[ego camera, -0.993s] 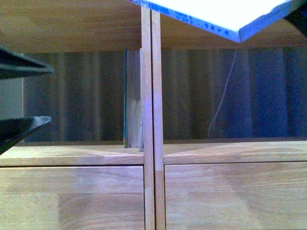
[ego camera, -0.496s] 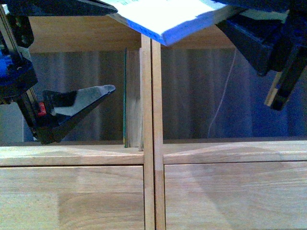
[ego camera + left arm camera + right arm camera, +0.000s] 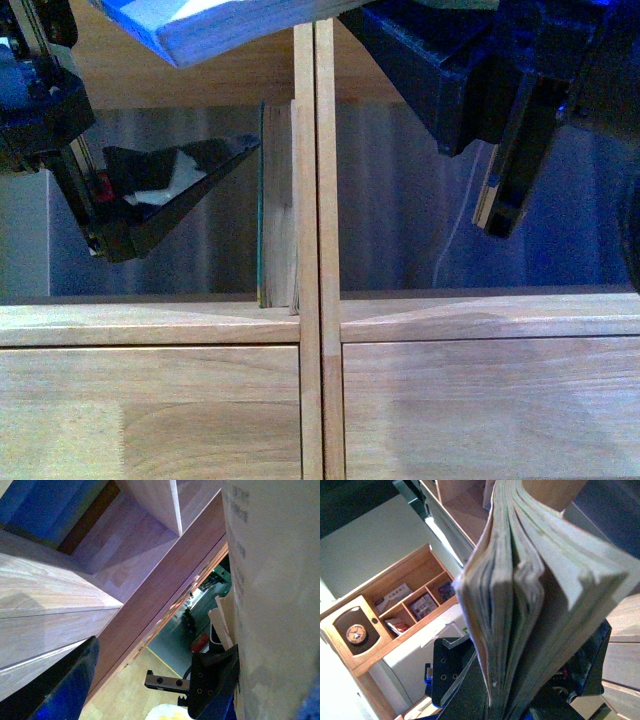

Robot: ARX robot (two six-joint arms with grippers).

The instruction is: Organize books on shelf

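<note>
My right gripper [image 3: 400, 40] is shut on a thin white book [image 3: 230, 25], held flat and high in front of the shelf [image 3: 318, 250], left of its central divider. In the right wrist view the book's page edges [image 3: 530, 595] are clamped in the gripper [image 3: 520, 680]. My left gripper [image 3: 215, 95] is open; its lower finger [image 3: 180, 190] is under the book. In the left wrist view the gripper [image 3: 145, 680] is open with the book's cover [image 3: 280, 605] beside one finger [image 3: 215, 680]. A dark teal book [image 3: 262, 200] stands upright against the divider.
Two drawer fronts [image 3: 150, 410] sit below the open compartments. A thin cable [image 3: 460, 220] hangs in the right compartment. A small wooden cabinet [image 3: 395, 610] shows behind in the right wrist view.
The book has swung left across the top of the view, carried by the right gripper. The left gripper has come in from the left and risen under the book.
</note>
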